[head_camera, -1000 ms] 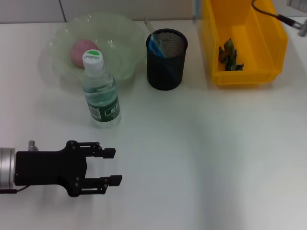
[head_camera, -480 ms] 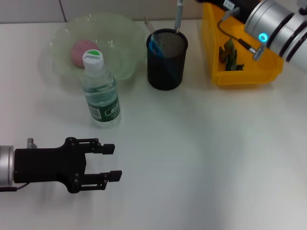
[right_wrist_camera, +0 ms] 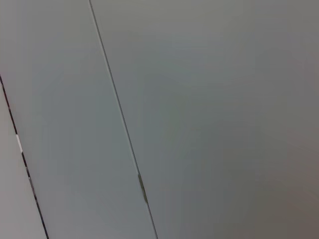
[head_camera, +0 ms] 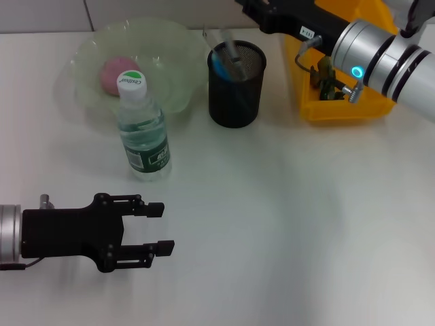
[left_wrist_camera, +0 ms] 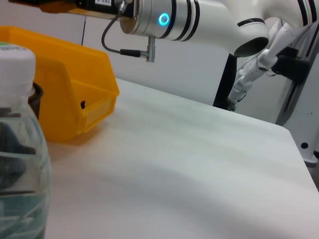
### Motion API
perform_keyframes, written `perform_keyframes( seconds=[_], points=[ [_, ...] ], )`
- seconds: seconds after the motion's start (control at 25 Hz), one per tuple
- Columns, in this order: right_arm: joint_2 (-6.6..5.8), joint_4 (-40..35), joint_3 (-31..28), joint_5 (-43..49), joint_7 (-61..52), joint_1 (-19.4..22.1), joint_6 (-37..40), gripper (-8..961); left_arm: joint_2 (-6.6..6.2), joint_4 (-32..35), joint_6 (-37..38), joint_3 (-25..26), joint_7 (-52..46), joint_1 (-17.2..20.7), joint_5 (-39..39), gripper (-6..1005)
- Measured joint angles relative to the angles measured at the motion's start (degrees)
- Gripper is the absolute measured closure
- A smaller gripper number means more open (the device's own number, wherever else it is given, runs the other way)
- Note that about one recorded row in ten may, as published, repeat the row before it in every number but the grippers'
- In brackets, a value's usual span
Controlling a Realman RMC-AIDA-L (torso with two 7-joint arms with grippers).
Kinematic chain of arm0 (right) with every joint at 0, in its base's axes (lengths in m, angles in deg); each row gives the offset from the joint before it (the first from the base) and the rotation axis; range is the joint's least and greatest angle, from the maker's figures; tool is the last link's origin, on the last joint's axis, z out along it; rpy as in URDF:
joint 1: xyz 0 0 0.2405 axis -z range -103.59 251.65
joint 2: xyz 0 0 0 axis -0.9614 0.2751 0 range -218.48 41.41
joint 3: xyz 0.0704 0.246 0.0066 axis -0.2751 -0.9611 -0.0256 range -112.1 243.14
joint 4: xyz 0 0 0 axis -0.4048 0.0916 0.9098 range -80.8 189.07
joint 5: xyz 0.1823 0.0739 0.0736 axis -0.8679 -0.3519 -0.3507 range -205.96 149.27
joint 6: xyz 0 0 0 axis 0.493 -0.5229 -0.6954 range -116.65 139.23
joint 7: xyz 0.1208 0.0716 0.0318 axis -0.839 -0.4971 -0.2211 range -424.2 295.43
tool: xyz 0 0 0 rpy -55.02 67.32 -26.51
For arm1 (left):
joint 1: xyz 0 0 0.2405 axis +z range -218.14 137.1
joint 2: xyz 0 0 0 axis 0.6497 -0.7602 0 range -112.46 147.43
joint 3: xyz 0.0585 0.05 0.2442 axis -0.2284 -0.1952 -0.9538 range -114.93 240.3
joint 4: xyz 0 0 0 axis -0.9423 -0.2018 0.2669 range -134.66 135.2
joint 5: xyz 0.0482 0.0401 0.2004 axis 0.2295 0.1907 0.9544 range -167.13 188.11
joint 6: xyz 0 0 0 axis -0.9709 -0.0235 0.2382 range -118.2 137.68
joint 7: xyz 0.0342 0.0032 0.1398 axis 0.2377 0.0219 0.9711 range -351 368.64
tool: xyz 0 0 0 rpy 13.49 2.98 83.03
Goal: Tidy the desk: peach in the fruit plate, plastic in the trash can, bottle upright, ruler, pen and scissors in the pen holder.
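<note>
Reaching over the black mesh pen holder (head_camera: pixel 236 83), your right gripper (head_camera: pixel 253 8) hid its fingers, so I couldn't tell their state. You seemed on the final stationery drop, grey and blue items already inside; next called for lifting clear. Your left gripper (head_camera: pixel 158 229) lay spread empty, well before the holder.

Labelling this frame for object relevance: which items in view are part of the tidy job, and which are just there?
Job items:
peach in the fruit plate
bottle, upright
pen holder with items sticking out
yellow bin holding crumpled plastic
right pincer above the holder
left pincer, open, low on the table

Just there:
table
wall panels
</note>
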Motion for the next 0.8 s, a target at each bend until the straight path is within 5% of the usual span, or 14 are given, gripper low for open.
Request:
perform_keyframes(
  seconds=[0.12, 0.24, 0.4, 0.52, 0.56, 0.64, 0.8],
  points=[
    [-0.04, -0.1, 0.8, -0.1, -0.5, 0.2, -0.1, 626, 0.02, 0.0, 0.0, 0.0, -0.1, -0.1, 0.0, 296],
    [-0.36, -0.7, 1.6, -0.1, -1.7, 0.9, 1.9, 472, 0.02, 0.0, 0.1, 0.1, -0.1, -0.2, 0.0, 290],
    [-0.95, -3.7, 3.8, 0.9, -5.1, 3.4, 5.2, 429, 0.03, 0.0, 0.5, 0.8, -0.4, -0.3, 0.0, 282],
    [-2.41, -15.4, 4.2, 9.9, -14.5, 13.0, 12.2, 396, -0.15, 0.0, 1.6, 1.8, -0.7, -0.4, 0.0, 277],
    [-2.41, -15.4, 4.2, 9.9, -14.5, 13.0, 12.2, 385, -0.27, 0.0, 2.0, 2.2, -0.7, -0.5, 0.0, 275],
    [-3.62, -22.9, 0.9, 18.6, -16.8, 21.6, 23.7, 364, -0.51, 0.0, 2.9, 3.1, -0.7, -0.5, -0.1, 271],
    [-4.35, -24.2, -7.1, 29.2, -17.0, 26.9, 37.8, 276, -0.57, 0.3, 3.8, 3.6, -0.8, -0.5, -0.1, 264]
  ],
)
